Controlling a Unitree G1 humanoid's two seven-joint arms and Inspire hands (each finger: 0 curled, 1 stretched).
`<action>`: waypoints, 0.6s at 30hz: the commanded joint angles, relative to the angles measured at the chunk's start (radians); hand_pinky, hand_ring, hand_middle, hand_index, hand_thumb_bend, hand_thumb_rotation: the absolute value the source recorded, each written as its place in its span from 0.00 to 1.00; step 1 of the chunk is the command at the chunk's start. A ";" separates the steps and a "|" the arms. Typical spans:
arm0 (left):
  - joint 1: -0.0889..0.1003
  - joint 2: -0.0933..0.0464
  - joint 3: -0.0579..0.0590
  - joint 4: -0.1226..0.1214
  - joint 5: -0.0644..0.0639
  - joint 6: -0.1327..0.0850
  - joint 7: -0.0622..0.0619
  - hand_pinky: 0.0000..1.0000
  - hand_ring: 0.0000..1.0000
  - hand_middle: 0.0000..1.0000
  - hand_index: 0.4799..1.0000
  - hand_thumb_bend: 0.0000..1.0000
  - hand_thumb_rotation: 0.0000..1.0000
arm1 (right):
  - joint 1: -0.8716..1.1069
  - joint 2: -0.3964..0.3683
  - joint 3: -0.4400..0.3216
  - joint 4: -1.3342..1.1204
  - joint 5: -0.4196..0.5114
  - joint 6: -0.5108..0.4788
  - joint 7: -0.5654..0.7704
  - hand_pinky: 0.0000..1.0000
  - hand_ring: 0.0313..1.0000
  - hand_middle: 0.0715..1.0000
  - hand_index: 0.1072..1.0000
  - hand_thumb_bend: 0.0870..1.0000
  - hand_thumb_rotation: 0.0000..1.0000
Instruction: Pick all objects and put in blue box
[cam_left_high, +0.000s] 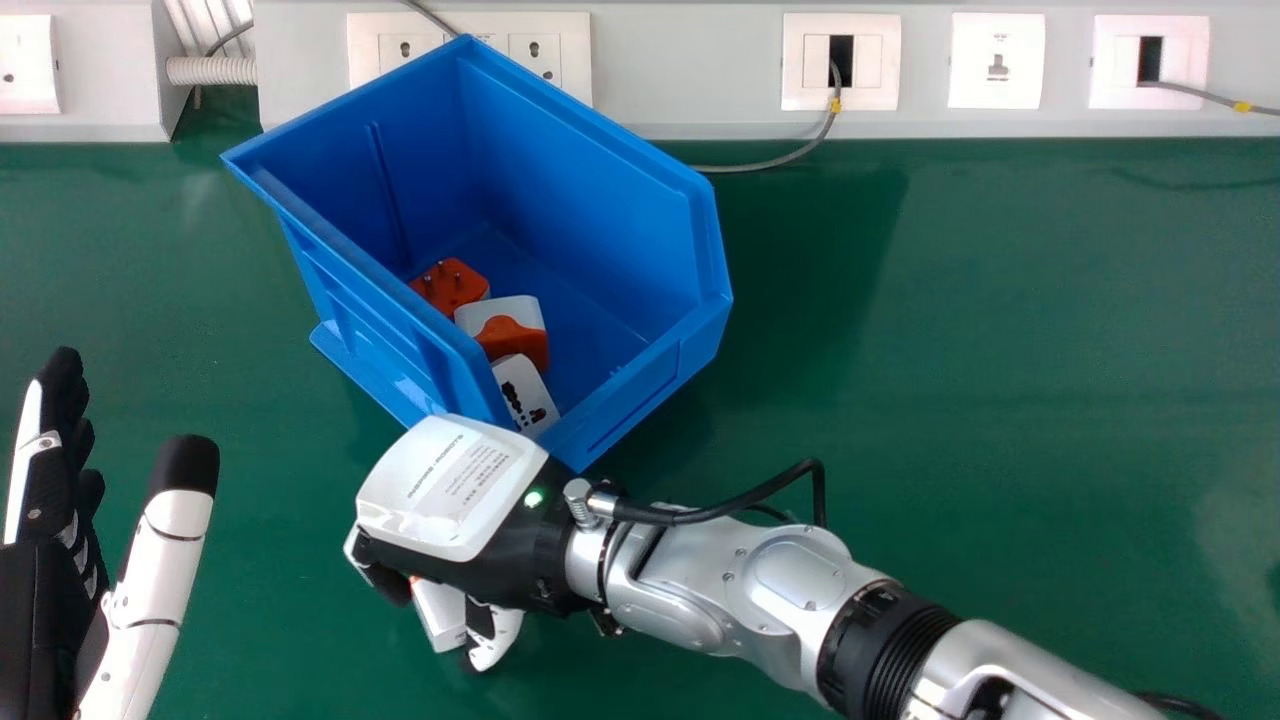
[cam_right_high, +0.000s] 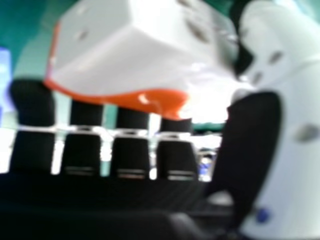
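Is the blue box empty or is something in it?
Not empty, but far from full: the blue box holds an orange-faced adapter, a white-and-orange adapter and a white adapter.

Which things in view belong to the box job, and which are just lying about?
Job:
- blue box
- orange adapter, white-and-orange adapter and white adapter, all inside it
- held adapter, white with orange, in the right hand, outside the box

Not job:
- wall sockets behind
- grey cable behind the box, plugged into one socket
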 joint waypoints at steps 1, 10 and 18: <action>0.008 -0.002 0.006 -0.029 -0.004 -0.022 0.004 1.00 1.00 0.99 0.95 0.72 0.81 | -0.011 -0.008 0.012 0.021 -0.015 -0.003 -0.011 0.03 0.04 0.04 0.41 0.47 0.11; 0.016 -0.019 0.005 -0.058 0.011 -0.004 0.022 0.99 1.00 0.98 0.95 0.69 0.80 | -0.010 -0.012 0.028 0.050 -0.021 -0.004 -0.074 0.03 0.03 0.02 0.40 0.47 0.11; 0.014 -0.029 0.001 -0.063 0.031 0.006 0.031 0.96 0.98 0.95 0.93 0.70 0.80 | -0.011 -0.008 0.040 0.052 -0.023 -0.004 -0.097 0.02 0.02 0.02 0.40 0.47 0.11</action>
